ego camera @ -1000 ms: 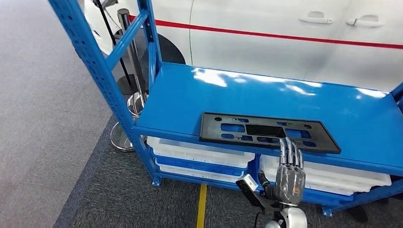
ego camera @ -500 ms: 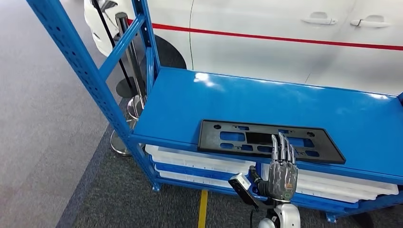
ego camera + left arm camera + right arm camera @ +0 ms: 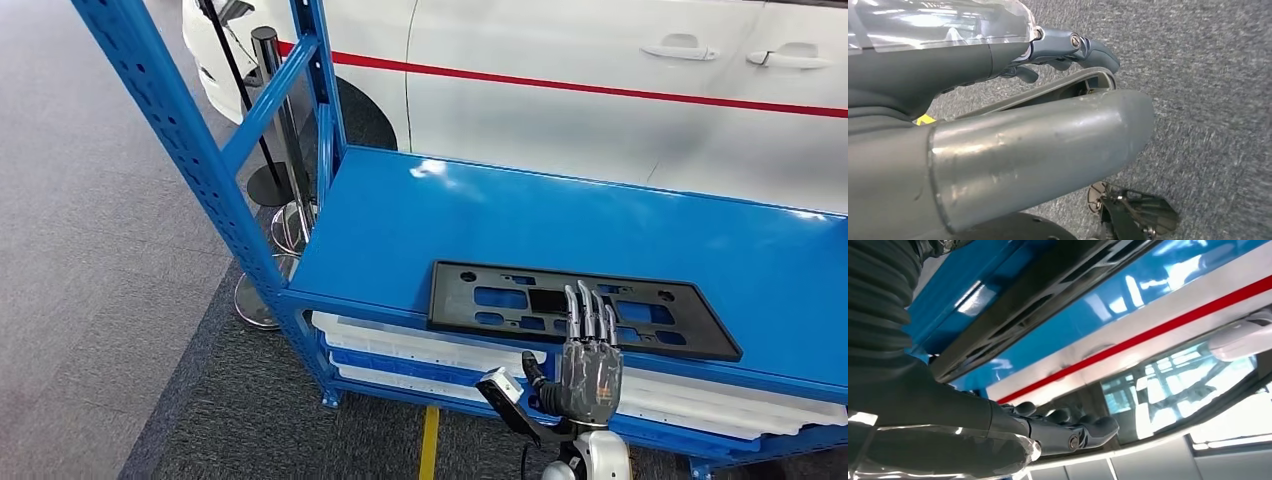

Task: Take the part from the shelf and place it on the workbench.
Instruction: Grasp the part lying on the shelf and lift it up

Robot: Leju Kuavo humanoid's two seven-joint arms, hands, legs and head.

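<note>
The part point(image 3: 455, 300) is a flat black plastic frame with several cut-outs, lying along the front edge of the blue shelf point(image 3: 520, 215). My right hand point(image 3: 588, 365) is raised in front of that edge, palm away from me, fingers straight and together, holding nothing. Its fingertips overlap the middle of the part in the head view; I cannot tell if they touch it. The right wrist view looks along the fingers point(image 3: 1068, 432) with the part point(image 3: 1048, 300) as a dark strip on the blue shelf. My left hand point(image 3: 1058, 45) hangs over grey carpet, holding nothing.
A white car point(image 3: 600, 100) with a red stripe stands right behind the shelf. White trays point(image 3: 420, 345) fill the level under the part. A blue upright point(image 3: 180, 140) and a black stanchion post point(image 3: 275, 120) stand at the left. A yellow floor line point(image 3: 428, 445) runs under the shelf.
The whole picture has shifted, so the camera moved. My right hand stays open, and its fingertips now reach a little farther over the part's front edge.
</note>
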